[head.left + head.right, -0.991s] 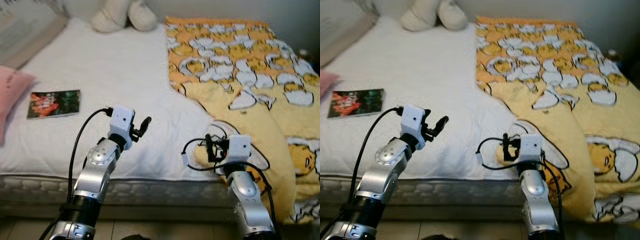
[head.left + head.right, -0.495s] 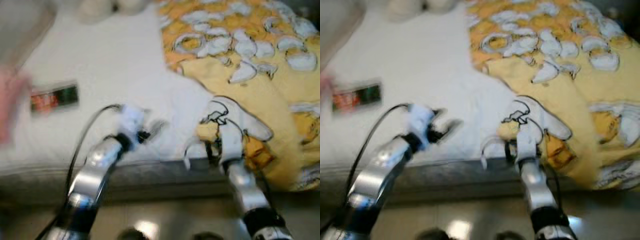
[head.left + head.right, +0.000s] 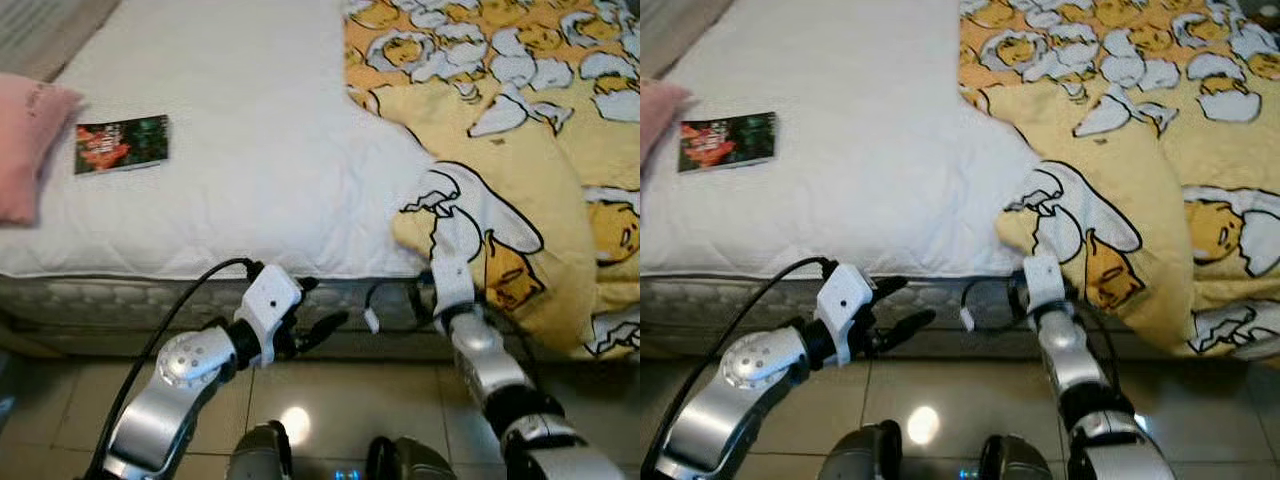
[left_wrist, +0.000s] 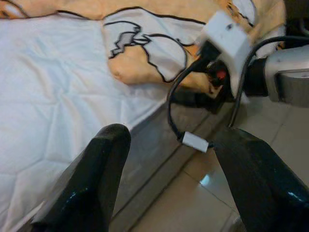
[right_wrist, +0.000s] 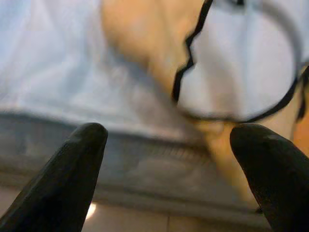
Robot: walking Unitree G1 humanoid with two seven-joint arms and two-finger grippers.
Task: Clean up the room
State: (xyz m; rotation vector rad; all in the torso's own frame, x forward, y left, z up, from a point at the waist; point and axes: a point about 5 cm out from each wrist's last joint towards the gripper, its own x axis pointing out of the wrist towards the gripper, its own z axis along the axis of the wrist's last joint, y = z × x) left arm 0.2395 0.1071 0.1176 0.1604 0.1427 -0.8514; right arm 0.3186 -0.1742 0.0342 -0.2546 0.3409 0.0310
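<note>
A bed [image 3: 230, 150] with a white quilted cover takes up the upper part of the head views. A yellow blanket [image 3: 500, 130] printed with white and orange egg figures covers its side from 12 to 3 o'clock, and its lower corner hangs over the mattress edge at about 4 o'clock. A small book [image 3: 122, 143] with a dark red and green cover lies flat on the white cover at about 10 o'clock, well apart from the blanket. Just beside the book, at 9 o'clock, a pink pillow [image 3: 25, 145] rests at the bed's edge. No box, bin or basket can be made out.

The left gripper [image 3: 322, 322] hangs below the mattress edge at about 7 o'clock, over the tiled floor [image 3: 60, 400]. Its two black fingers [image 4: 91, 179] are spread wide and hold nothing; in the left wrist view they frame the mattress side and the right arm's white wrist block.

The right gripper [image 5: 169, 164] is at about 5 o'clock, close against the mattress edge, just beneath the hanging blanket corner. Its fingers [image 5: 63, 174] are likewise spread apart with nothing between them, the blanket's white patch lying beyond them.

A black cable with a white tag [image 3: 370, 320] loops between the two wrists.
</note>
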